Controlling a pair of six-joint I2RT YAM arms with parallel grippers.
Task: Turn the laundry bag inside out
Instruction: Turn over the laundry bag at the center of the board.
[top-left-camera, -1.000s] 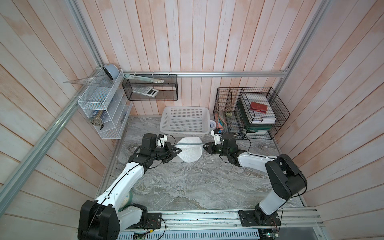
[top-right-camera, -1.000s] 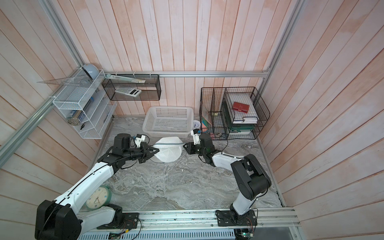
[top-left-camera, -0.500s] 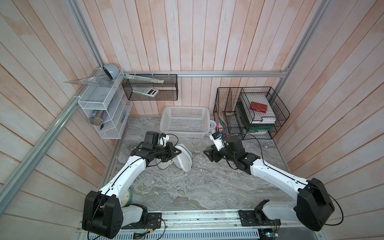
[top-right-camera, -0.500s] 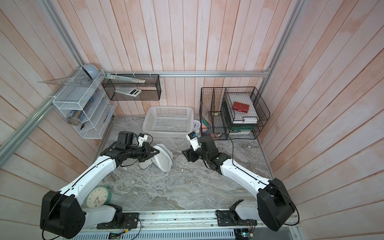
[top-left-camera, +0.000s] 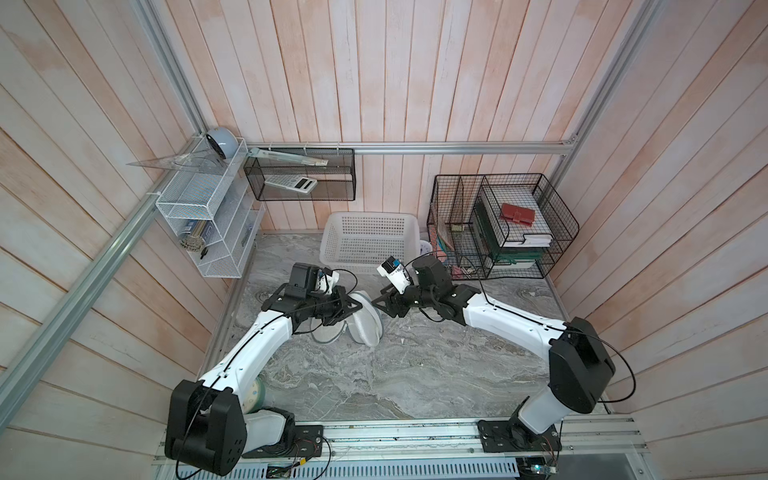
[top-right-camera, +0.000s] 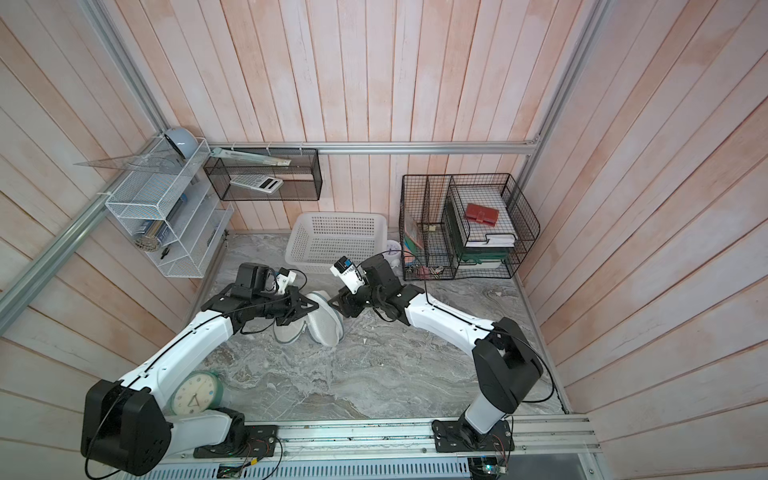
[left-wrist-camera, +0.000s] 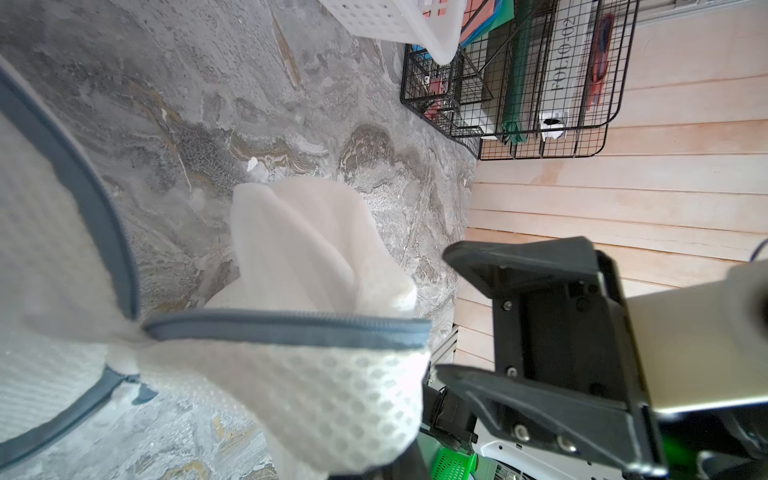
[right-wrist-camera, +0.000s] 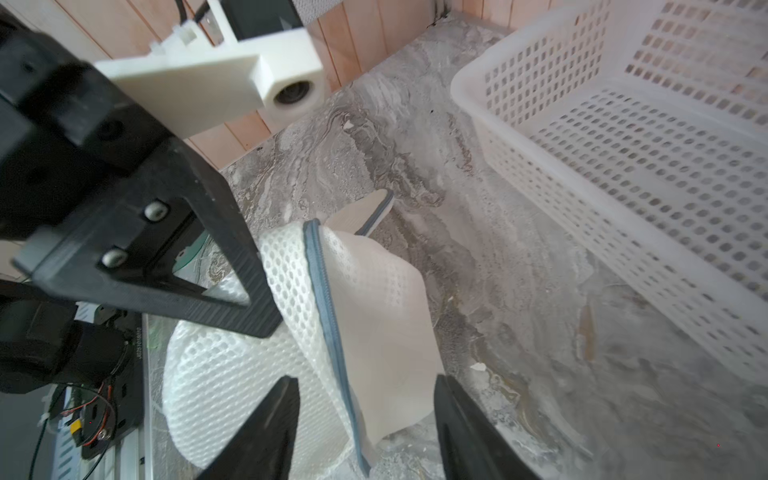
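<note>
The laundry bag (top-left-camera: 368, 322), white mesh with a grey-teal trimmed rim, hangs crumpled just above the marble table in both top views. My left gripper (top-left-camera: 356, 306) is shut on a fold of its mesh. In the left wrist view the laundry bag (left-wrist-camera: 332, 395) covers that gripper's jaws. My right gripper (right-wrist-camera: 365, 415) is open, facing the left one. A flap of the bag's rim (right-wrist-camera: 332, 332) lies just beyond its two fingertips (right-wrist-camera: 266, 428), and they stand clear of it. In the right wrist view the left gripper's black finger (right-wrist-camera: 232, 257) presses into the mesh.
A white perforated plastic basket (top-left-camera: 370, 239) stands just behind both grippers. At the back right is a black wire rack (top-left-camera: 498, 232) with folders. A white wire shelf (top-left-camera: 203, 216) hangs on the left wall. A round clock (top-right-camera: 195, 392) lies under the left arm.
A second ago both grippers held the bag stretched between them by the basket. The right let go and drew away. It has now come back, with its jaws open just short of the rim.
</note>
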